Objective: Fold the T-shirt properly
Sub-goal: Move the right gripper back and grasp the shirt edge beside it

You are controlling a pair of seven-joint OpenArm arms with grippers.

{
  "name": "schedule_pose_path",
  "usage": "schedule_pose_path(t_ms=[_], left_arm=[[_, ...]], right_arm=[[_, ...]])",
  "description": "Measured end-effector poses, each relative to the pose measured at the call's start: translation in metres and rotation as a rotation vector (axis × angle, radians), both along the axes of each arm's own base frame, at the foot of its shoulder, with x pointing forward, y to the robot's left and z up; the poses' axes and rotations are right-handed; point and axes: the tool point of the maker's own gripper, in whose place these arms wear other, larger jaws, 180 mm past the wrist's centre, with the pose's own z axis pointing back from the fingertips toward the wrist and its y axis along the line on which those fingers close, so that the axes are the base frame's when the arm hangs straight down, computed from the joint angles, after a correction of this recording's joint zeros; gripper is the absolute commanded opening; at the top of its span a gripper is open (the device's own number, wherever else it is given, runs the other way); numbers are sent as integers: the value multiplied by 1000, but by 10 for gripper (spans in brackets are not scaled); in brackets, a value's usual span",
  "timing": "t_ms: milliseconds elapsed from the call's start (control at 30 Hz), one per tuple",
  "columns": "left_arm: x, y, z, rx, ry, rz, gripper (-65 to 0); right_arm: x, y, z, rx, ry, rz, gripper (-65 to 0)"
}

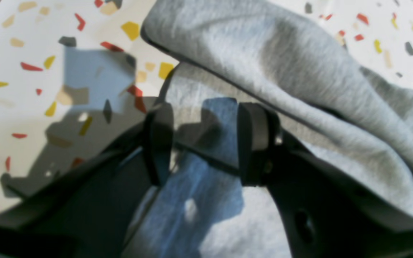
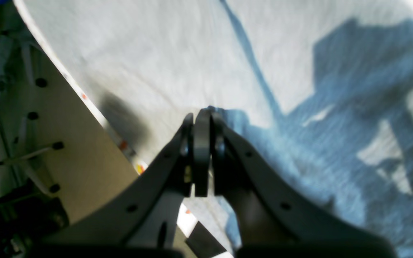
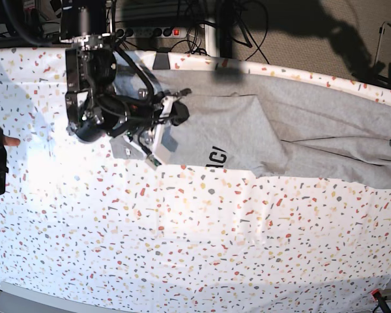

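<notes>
Right gripper [image 2: 202,118] pressed together over T-shirt [image 2: 149,53]; left gripper [image 1: 206,143] spread, low over cloth.

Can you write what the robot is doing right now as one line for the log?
task: fold T-shirt | right gripper: shut, over shirt near table edge | left gripper: open above shirt fabric | shirt: partly folded

near half: bare bench [image 3: 182,248], open for passage
far strip: shirt [image 3: 326,137] spread flat along the bench
far left: right arm [image 3: 98,98] over the shirt's end, blocking
far edge: cables [image 3: 195,26] behind
</notes>
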Motion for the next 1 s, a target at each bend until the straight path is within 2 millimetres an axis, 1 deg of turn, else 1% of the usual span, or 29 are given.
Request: schedule_pose_path(t_ms=[100, 167, 267, 333, 467, 567, 700, 767, 900, 1000], left_arm=[[1, -1, 1, -11, -11, 5, -367], [1, 0, 1, -10, -9, 5, -367], [1, -1, 1, -10, -9, 5, -367], [1, 0, 1, -10, -9, 5, -367], [1, -1, 1, -10, -9, 5, -367], [1, 0, 1, -10, -9, 5, -367], [0, -1, 0, -11, -3, 4, -367], [0, -1, 0, -11, -2, 3, -367], [0, -1, 0, -11, -2, 4, -367], [0, -1, -1, -14, 4, 2, -367]], right_arm=[[2, -15, -10, -64, -34, -32, -650], [8, -25, -12, -103, -72, -49, -650], [13, -33, -14, -120, -97, -64, -650], [11, -42, -25, -150, -75, -71, -650], [10, -47, -39, -133, -42, -86, -650], [14, -51, -42, -143, -62, -97, -650], [17, -63, -42, -145, -64, -140, -650], [20, -78, -41, -161, -68, -170, -650], [24, -127, -35, -222, -73, -241, -650], [25, -155, -31, -264, -75, -278, -650]])
